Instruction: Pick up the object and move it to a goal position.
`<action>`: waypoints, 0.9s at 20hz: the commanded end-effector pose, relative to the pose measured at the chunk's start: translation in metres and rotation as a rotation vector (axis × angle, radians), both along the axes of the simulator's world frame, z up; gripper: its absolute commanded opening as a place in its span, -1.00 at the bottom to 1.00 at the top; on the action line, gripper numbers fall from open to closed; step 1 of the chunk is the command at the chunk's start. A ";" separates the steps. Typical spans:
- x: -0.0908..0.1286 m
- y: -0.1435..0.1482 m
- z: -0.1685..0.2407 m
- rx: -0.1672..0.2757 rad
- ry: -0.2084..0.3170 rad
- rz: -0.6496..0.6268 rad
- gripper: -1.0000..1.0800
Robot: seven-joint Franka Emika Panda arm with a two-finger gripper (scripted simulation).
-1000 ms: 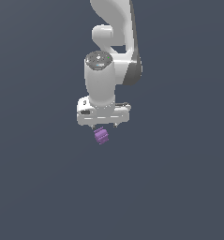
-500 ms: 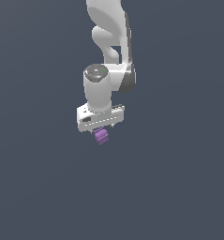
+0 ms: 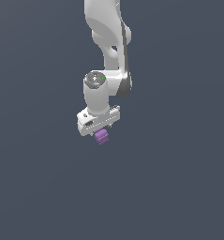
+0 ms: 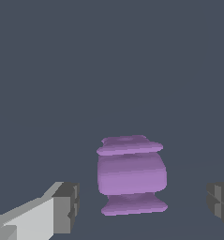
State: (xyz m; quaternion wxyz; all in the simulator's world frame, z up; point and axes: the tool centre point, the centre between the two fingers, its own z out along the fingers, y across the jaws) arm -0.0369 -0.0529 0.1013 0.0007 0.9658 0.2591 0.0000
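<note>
Wrist view showed the white pincer [image 4: 141,206] spread apart, its grey pads [image 4: 66,206] clear of the small purple ridged matte block [image 4: 131,180] lying between them. I judged that closing off-centre could nudge it askew; beyond lay only dark ground.

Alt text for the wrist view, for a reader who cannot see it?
A small purple ridged block sits between the pincer's two grey fingertips, with visible gaps on both sides, so neither pad touches it. Behind it is only plain dark grey background.
</note>
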 end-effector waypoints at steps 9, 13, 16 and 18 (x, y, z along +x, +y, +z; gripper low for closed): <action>-0.007 -0.003 -0.012 0.001 0.000 0.077 0.92; -0.006 -0.003 -0.014 0.001 0.001 0.072 0.92; -0.007 -0.002 -0.023 0.001 0.001 0.073 0.92; -0.007 -0.003 -0.033 0.001 0.001 0.074 0.92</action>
